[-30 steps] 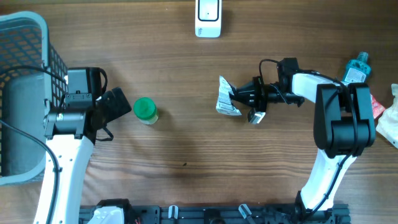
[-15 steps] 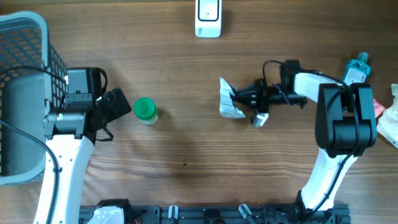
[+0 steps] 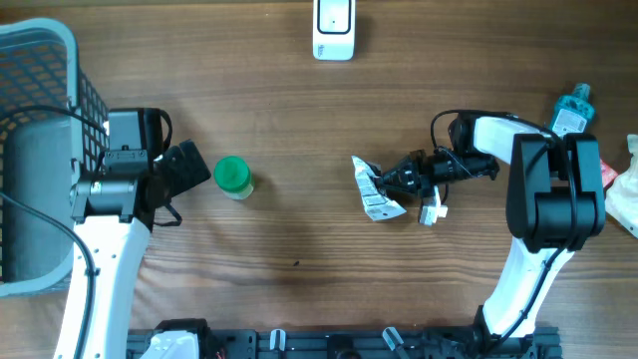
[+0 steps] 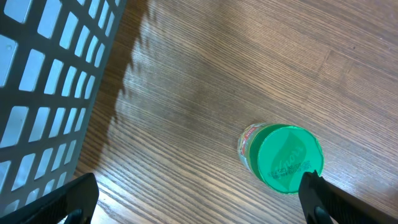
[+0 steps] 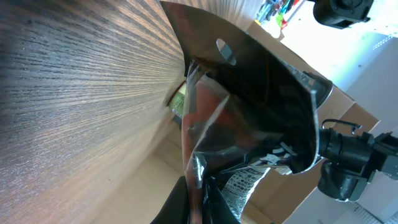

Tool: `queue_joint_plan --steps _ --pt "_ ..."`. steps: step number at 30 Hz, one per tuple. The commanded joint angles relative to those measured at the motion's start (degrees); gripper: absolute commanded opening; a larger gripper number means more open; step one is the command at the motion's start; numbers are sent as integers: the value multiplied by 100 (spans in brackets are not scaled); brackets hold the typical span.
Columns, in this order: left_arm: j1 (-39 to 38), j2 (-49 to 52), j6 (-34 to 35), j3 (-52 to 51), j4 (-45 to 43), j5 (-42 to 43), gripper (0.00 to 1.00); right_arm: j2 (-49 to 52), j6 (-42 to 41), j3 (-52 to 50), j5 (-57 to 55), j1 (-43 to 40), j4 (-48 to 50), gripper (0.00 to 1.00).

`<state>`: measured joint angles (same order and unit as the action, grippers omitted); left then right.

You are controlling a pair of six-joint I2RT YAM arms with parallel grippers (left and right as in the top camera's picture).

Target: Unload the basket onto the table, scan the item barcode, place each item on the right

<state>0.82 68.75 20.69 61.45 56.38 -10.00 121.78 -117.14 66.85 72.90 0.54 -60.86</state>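
Overhead, the packet (image 3: 374, 189) was clenched in the right claw (image 3: 399, 180), the left claw (image 3: 189, 168) released. Presentation to the white scanner (image 3: 333, 25) was judged outstanding.

Glossy crinkled foil packet (image 3: 374, 189), matt wood-grain table (image 3: 299, 120), plastic lattice basket (image 3: 45, 32).

I cannot read the tiny print on the packet (image 3: 372, 191). The basket (image 3: 62, 38) is cut off at the overhead view's left edge.
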Motion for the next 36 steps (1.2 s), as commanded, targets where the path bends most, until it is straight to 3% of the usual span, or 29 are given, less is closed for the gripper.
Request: queue_joint_plan --steps 1,7,9,15,17,19,20,22,28,31,36 --pt "42 4 74 76 -15 31 100 63 175 -7 184 -2 42 5" --pt "42 4 76 76 -15 31 100 61 1147 122 1443 -2 2070 4" --pt "42 4 76 74 -15 31 100 35 1867 306 1832 0 2719 5" --pt "42 4 76 76 -15 31 100 -573 1792 1051 1967 168 4253 5" --pt "42 4 74 76 -15 31 100 -859 1596 1259 1665 282 5936 5" --pt "42 4 74 76 -17 31 100 -1014 1377 1300 1327 415 8926 5" --pt "42 4 76 76 -15 31 100 -1014 855 1300 1331 468 10222 5" --pt "42 4 76 76 -15 31 100 -1012 317 1300 1305 514 11521 5" --pt "42 4 76 76 -15 31 100 -791 1694 1303 973 516 10410 4" --pt "42 4 76 76 -15 31 100 -675 1803 1300 90 514 10297 5" --pt "42 4 76 76 -15 31 100 -675 3141 1303 -2157 599 8985 5"
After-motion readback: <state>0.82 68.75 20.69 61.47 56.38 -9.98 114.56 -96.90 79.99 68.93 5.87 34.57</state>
